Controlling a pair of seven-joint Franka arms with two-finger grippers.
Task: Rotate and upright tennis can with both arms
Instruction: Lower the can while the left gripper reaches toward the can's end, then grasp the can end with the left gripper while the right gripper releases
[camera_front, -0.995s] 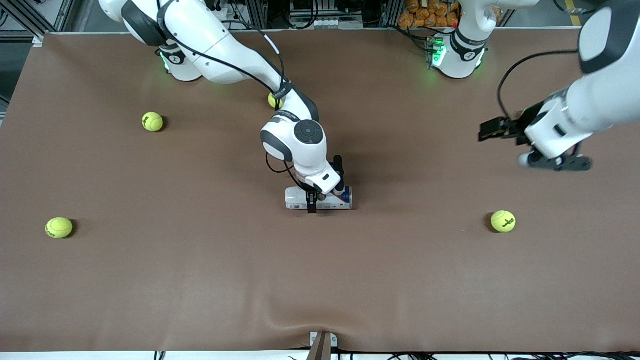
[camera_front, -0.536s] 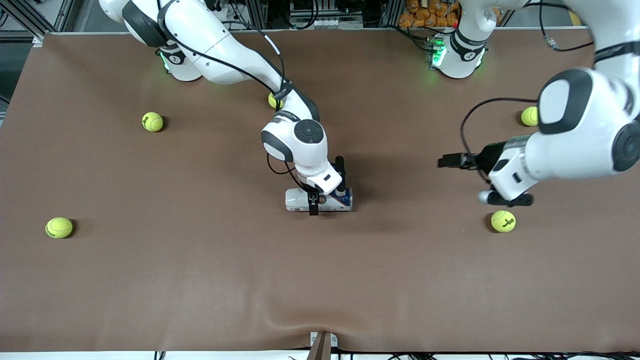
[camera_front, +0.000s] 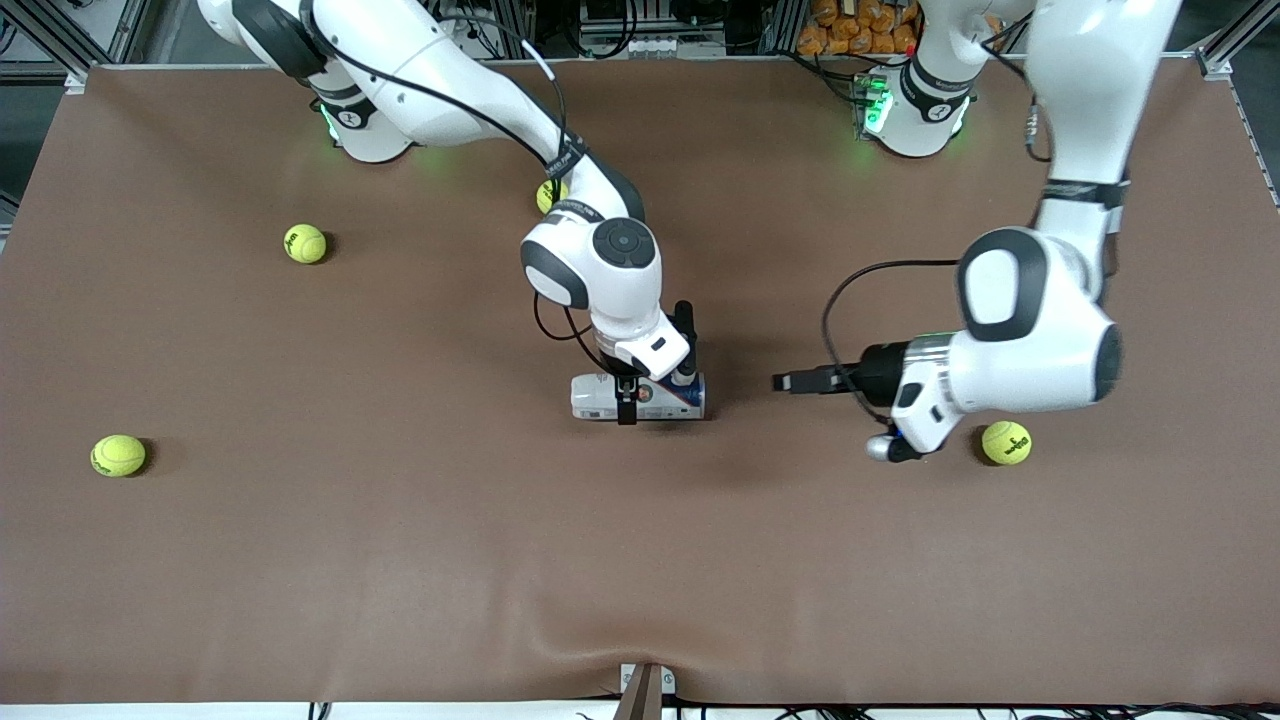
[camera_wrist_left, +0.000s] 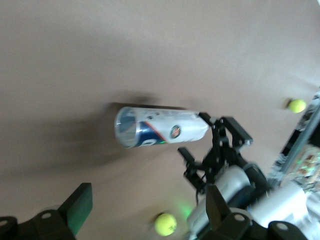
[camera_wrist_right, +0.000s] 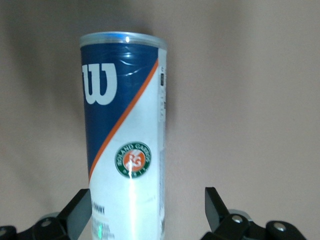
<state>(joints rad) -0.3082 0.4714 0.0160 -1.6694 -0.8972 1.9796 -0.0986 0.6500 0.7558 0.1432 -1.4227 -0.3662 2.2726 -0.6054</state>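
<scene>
The slim white tennis can (camera_front: 637, 397) with navy-blue and red label graphics and a silvery rim lies on its side on the brown table cover (camera_front: 400, 560), just below the middle of the front view. In the left wrist view the tennis can (camera_wrist_left: 160, 127) shows its silvery open-looking end in the middle of the frame; in the right wrist view the tennis can (camera_wrist_right: 124, 135) fills the left-centre of the frame, with a white "W" on the blue and a round green-and-orange badge.

The right gripper (camera_front: 652, 390) of the white jointed right arm is down over the can, one dark finger on each side of it, jaws wide apart. In the right wrist view one finger (camera_wrist_right: 80, 212) sits close against the can while the other (camera_wrist_right: 216, 206) stands clear of it, so the can is straddled, not clamped.

The left gripper (camera_front: 800, 381), right of centre in the front view, hangs over bare table cover toward the can's end, jaws spread wide and holding nothing.

Yellow-green tennis balls lie scattered: one (camera_front: 1005, 442) beside the left arm's wrist, one (camera_front: 118, 455) at the left edge, one (camera_front: 304, 243) in the upper left, and one (camera_front: 548, 195) partly hidden by the right arm.
</scene>
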